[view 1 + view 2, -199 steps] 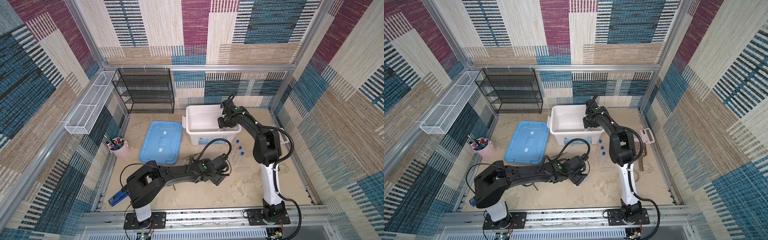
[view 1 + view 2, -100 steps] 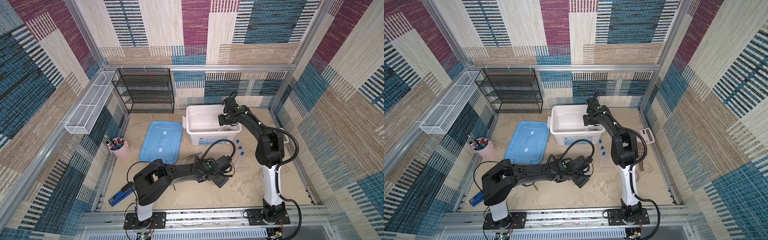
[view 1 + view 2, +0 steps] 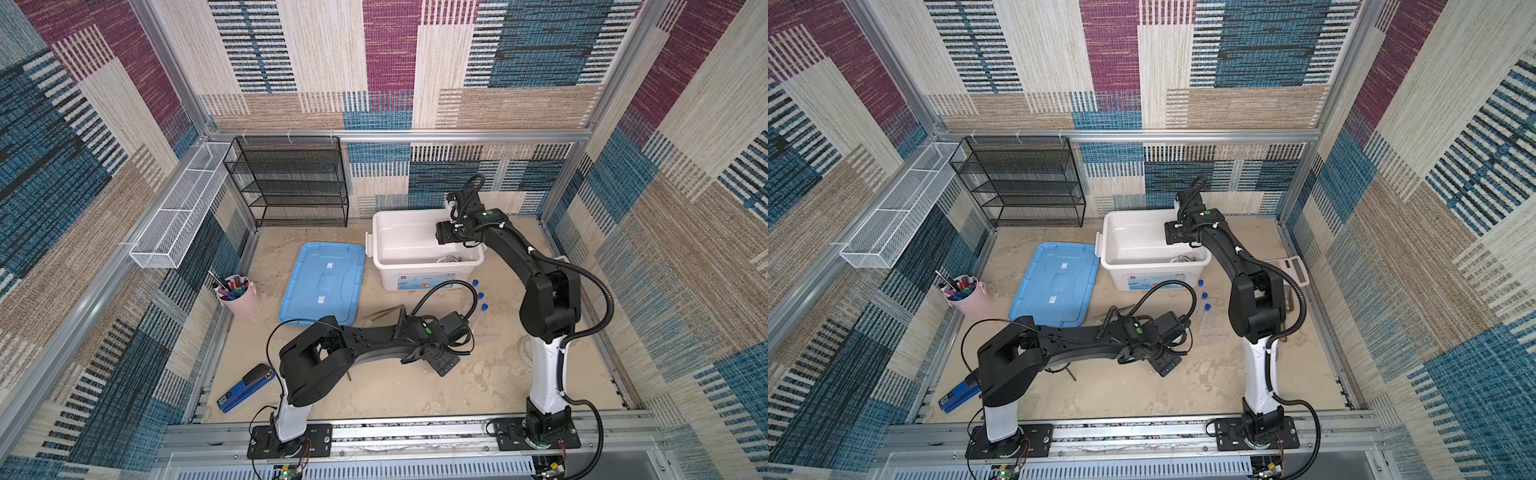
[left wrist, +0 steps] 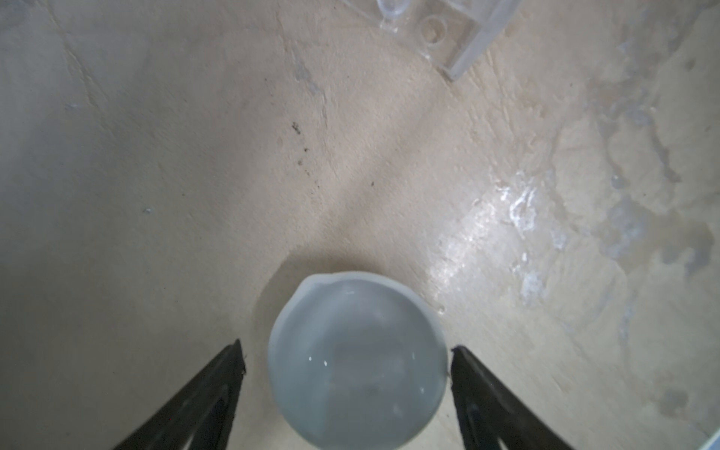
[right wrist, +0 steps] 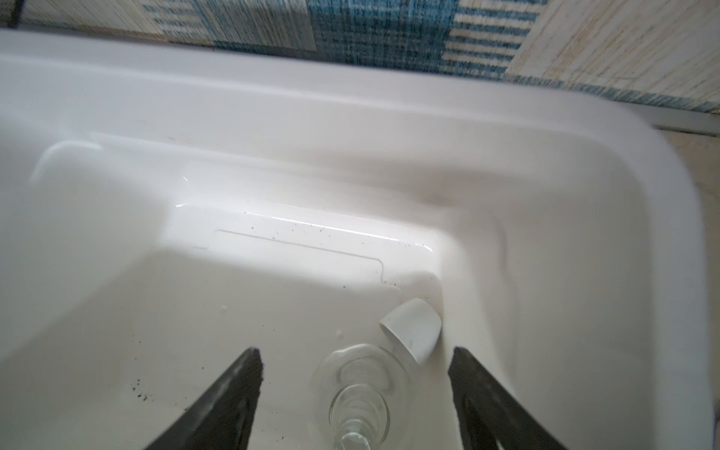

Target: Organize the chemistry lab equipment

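Beige tabletop (image 4: 156,156) | left gripper (image 4: 346,346) jaws apart astride dish (image 4: 356,374) standing there, unclamped | dish likely light, stiff, slick, chippable; best pinched across rim | right gripper (image 5: 354,350) spread wide above flask (image 5: 358,393) in bin (image 5: 350,97)

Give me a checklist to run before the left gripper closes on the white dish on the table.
1. Is the left gripper open: ok.
2. Is the white dish between its jaws: ok.
3. Dish centred: ok.
4. Dish upright and empty: ok.
5. Is the clear rack apart from the dish: ok.
6. Is the right gripper open, with the glass flask free in the white bin: ok.
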